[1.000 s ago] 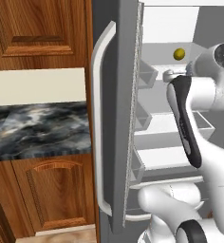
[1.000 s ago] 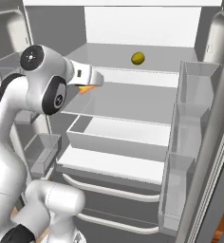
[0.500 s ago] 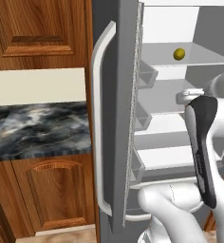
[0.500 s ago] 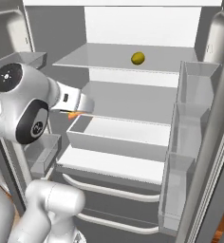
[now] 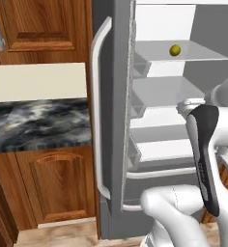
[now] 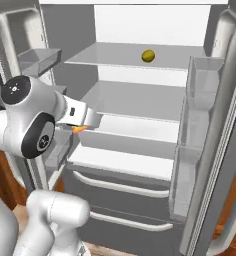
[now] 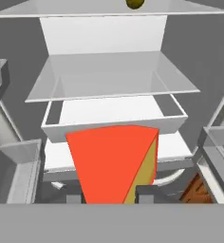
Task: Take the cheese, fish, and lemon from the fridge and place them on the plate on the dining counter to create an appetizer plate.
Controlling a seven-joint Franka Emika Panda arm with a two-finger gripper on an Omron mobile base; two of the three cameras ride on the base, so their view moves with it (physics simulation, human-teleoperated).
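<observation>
the gripper (image 7: pixel 110 197) is clamping the cheese (image 7: pixel 115 161), an orange-faced wedge with a yellow side, which is sitting between the two dark fingertips (image 7: pixel 143 193) and rising in front of the hand camera. in the right base view an orange sliver of the cheese (image 6: pixel 79 129) is showing just below the hand, which is hovering at the left front of the open fridge (image 6: pixel 140 30), level with the middle shelves.

beyond the wedge, the white drawer bin (image 7: pixel 114 124) and the glass shelf (image 7: pixel 109 76) above it are lying ahead of the hand. the lemon (image 6: pixel 148 55) is resting on the top shelf, well apart from the gripper, and is also appearing in the left base view (image 5: pixel 175 49). the fish is not identifiable in these pictures.

the step in hand is judged to be carrying the cheese out of the fridge toward the plate. to perform it well:

- keep the grip firm and the wedge level while drawing the hand straight back, away from the shelf edges.
- clear the left door bins (image 6: pixel 39 59) and the door edge (image 5: pixel 124 106) before swinging the arm sideways; the elbow is standing close to the door frame.
- avoid lifting toward the glass shelf, as a knock could twist the wedge in the jaws.

the marbled counter (image 5: pixel 38 123) beside the fridge is lying to the left.
</observation>
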